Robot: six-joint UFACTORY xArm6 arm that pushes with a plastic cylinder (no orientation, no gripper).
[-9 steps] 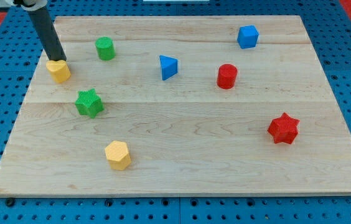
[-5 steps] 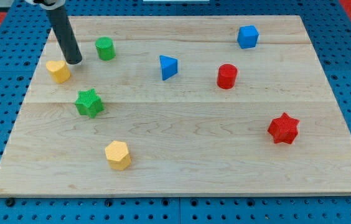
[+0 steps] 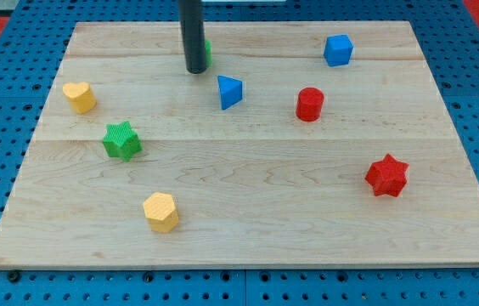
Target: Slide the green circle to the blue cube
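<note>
Green circle (image 3: 207, 53) peeks out behind my tip (image 3: 195, 71) (a bare rod, no pincer), well left of the blue cube (image 3: 338, 50).

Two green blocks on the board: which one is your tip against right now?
The green circle, mostly hidden behind my tip near the view's top. The green star sits apart, lower left.

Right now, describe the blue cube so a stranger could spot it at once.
Start at the wooden board and go to its top right corner in the view. The blue cube sits there, up and right of the red cylinder. The only other blue block, the blue wedge, is mid-board.
</note>
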